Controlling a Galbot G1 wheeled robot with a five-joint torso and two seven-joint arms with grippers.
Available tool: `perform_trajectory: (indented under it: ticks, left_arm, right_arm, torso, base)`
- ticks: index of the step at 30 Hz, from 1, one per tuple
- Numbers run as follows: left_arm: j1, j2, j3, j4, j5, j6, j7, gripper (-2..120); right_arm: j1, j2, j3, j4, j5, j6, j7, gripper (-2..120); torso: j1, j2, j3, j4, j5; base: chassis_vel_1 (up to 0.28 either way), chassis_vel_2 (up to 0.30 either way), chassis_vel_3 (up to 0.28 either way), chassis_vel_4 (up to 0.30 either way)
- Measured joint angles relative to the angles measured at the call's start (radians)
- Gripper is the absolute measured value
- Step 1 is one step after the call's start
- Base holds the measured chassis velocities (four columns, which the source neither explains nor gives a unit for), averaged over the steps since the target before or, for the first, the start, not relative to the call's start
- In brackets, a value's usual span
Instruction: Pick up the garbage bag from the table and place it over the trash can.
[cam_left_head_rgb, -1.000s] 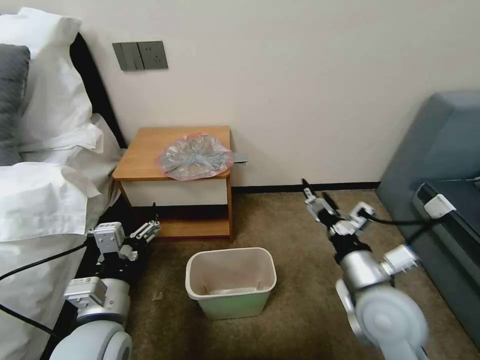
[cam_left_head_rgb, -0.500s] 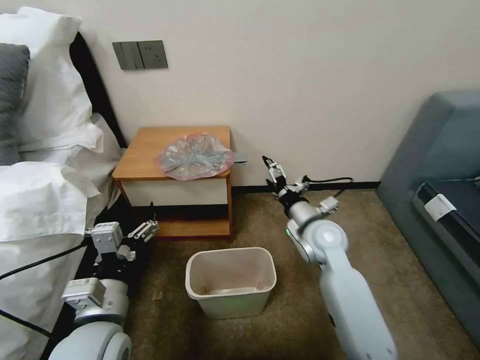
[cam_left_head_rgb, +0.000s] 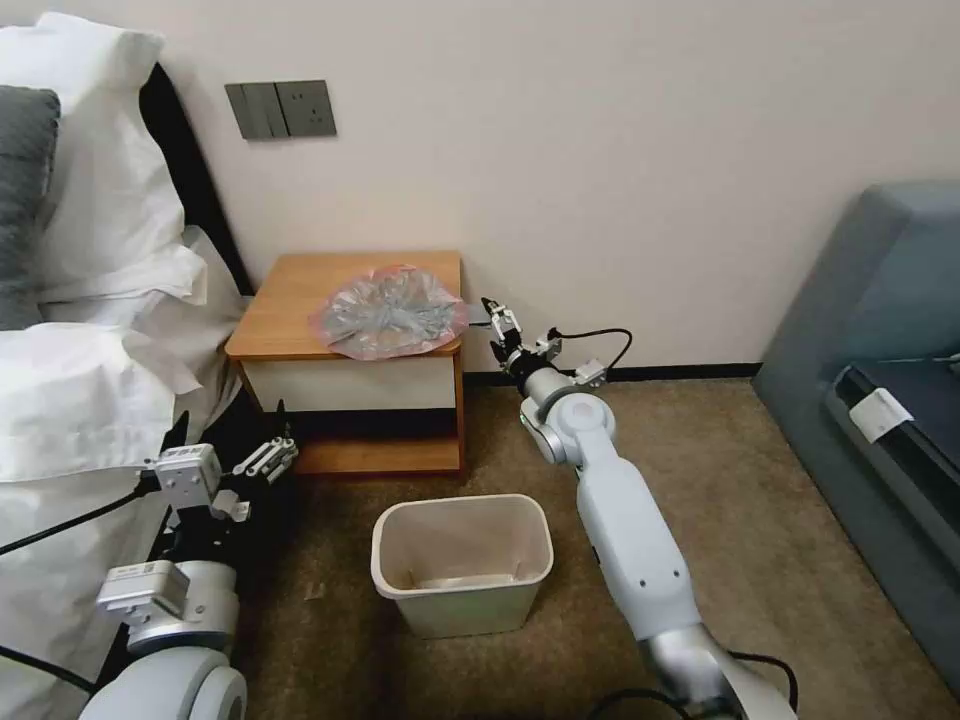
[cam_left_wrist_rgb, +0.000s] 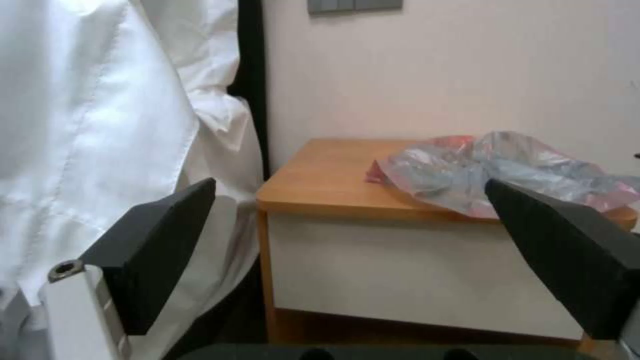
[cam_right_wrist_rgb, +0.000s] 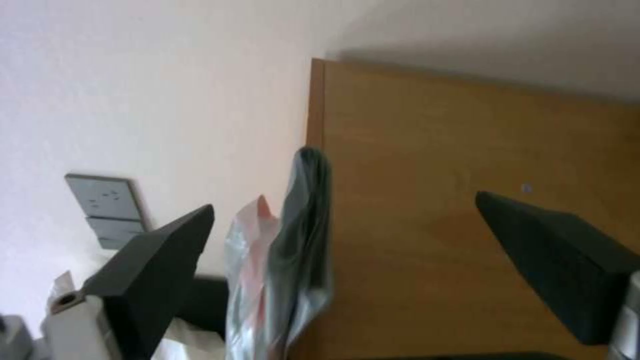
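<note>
Two hands were in play beside the bed. The right hand (cam_left_head_rgb: 492, 313) reached out at the counter's (cam_left_head_rgb: 290, 305) right edge, level with its top and just beside the overhanging rim of the bag (cam_left_head_rgb: 388, 313). Its fingers (cam_right_wrist_rgb: 150, 265) stood spread wide, with the bag's (cam_right_wrist_rgb: 293, 260) grey and pink edge lying between them but not yet pinched; in the right wrist view the wooden side of the counter (cam_right_wrist_rgb: 467, 165) ran behind that edge. I could not tell whether either finger touched the plastic.

The bag lay flattened and crinkled on the counter's right half, toward the front, its pink rim hanging a little over the front right corner. In the left wrist view the bag (cam_left_wrist_rgb: 507, 170) rested on the orange-brown top (cam_left_wrist_rgb: 320, 175) above the white drawer front.

The left hand (cam_left_head_rgb: 268, 458) was held by the bed (cam_left_head_rgb: 80, 400), in front of the counter's left front corner and higher than its top, well apart from the bag. Its fingers (cam_left_wrist_rgb: 160, 240) were spread too, holding nothing.

The can (cam_left_head_rgb: 462, 563) stood upright on the carpet (cam_left_head_rgb: 740, 480) in front of the counter, below its front right corner, between the two arms and unlined. A grey wall plate (cam_left_head_rgb: 280, 110) sat on the wall above the counter, and a blue-grey sofa (cam_left_head_rgb: 880, 330) stood off to the right.
</note>
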Motion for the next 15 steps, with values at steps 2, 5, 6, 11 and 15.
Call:
perform_trajectory:
  ticks: [2,5,6,11,15]
  left_arm:
    - [0.006,-0.008,0.003,0.000,0.015,-0.011,-0.001,100]
    - [0.006,-0.015,0.006,0.000,0.026,-0.015,-0.001,100]
    - [0.006,-0.020,0.008,0.001,0.034,-0.016,-0.001,100]
    - [0.012,-0.023,0.023,0.002,0.058,-0.023,-0.001,100]
    - [0.019,-0.025,0.030,0.001,0.072,-0.029,-0.001,100]
  right_arm:
    - [0.006,0.000,-0.006,-0.010,-0.003,0.001,0.000,89]
    - [0.006,0.000,-0.015,-0.010,-0.006,0.003,-0.001,81]
    - [0.004,0.000,-0.021,-0.009,-0.008,0.004,-0.002,75]
    - [-0.001,0.000,-0.028,0.001,-0.021,0.011,-0.004,57]
    - [-0.001,0.000,-0.032,0.008,-0.030,0.017,-0.008,43]
  torso:
    - [0.000,0.000,0.000,0.0000,0.0000]
    - [0.000,0.000,0.000,0.0000,0.0000]
    - [0.000,0.000,0.000,0.0000,0.0000]
    - [0.000,0.000,0.000,0.0000,0.0000]
    - [0.000,0.000,0.000,0.0000,0.0000]
  base:
    - [0.000,0.000,0.000,0.000]
    - [0.000,0.000,0.000,0.000]
    - [0.000,0.000,0.000,0.000]
    - [0.000,0.000,0.000,0.000]
    - [0.000,0.000,0.000,0.000]
